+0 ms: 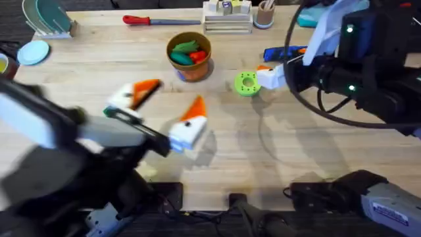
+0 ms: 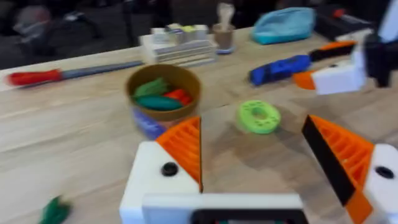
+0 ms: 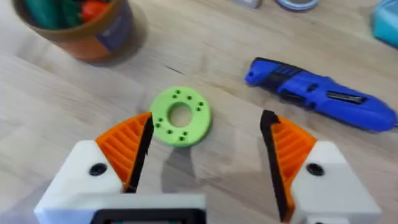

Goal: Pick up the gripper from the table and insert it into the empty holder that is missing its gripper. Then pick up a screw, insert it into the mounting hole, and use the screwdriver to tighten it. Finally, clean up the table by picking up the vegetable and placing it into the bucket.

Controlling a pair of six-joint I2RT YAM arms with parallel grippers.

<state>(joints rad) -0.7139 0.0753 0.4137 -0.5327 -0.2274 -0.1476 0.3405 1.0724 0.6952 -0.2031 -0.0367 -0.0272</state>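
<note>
My left gripper (image 1: 172, 100) hovers open over the table's middle, its orange ribbed pads (image 2: 186, 146) both on white mounts. Open too, my right gripper (image 1: 263, 72) hangs just right of a green ring disc (image 1: 247, 83), which lies ahead of its fingertips (image 3: 127, 146). The orange-brown bucket (image 1: 189, 56) holds green and red toy vegetables. Behind the right gripper lies the blue screwdriver (image 1: 283, 52). A small dark green vegetable (image 2: 55, 211) lies on the table near the left gripper. The loose gripper, the empty holder and the screw are out of view.
A red-handled tool (image 1: 158, 21) lies along the far edge. A stack of flat blocks (image 1: 227, 20) and a tan cup (image 1: 265, 14) stand at the back. A blue disc (image 1: 33, 52) sits at far left. The left arm (image 1: 59, 131) looms large at lower left.
</note>
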